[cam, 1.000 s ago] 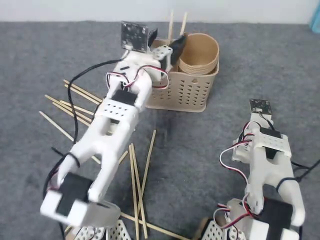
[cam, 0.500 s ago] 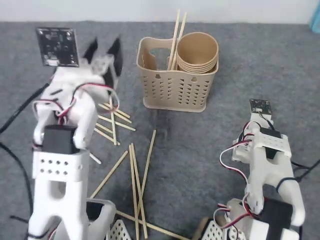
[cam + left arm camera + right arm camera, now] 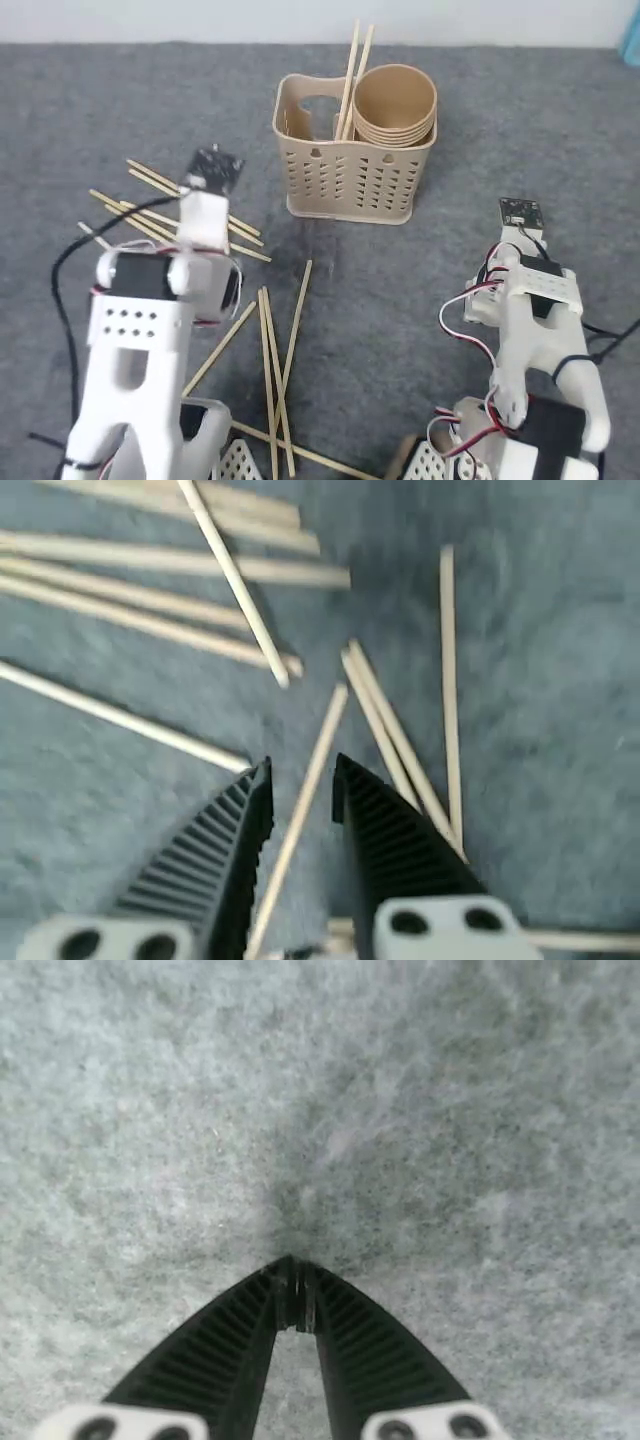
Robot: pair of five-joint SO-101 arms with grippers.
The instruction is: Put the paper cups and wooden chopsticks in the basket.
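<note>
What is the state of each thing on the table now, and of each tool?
basket: upright, holding cups and chopsticks.
paper cups: nested in one stack, upright inside the basket.
two chopsticks: standing in the basket beside the cups, leaning.
loose chopsticks: lying flat, scattered on the carpet.
left tool: open, empty, above one loose chopstick.
right tool: shut, empty, over bare carpet.

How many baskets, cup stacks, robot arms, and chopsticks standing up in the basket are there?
Basket: 1
Stack of paper cups: 1
Chopsticks standing in the basket: 2
Robot arms: 2
Total: 6
Loose chopsticks on the table are left out, because an arm hides some.
</note>
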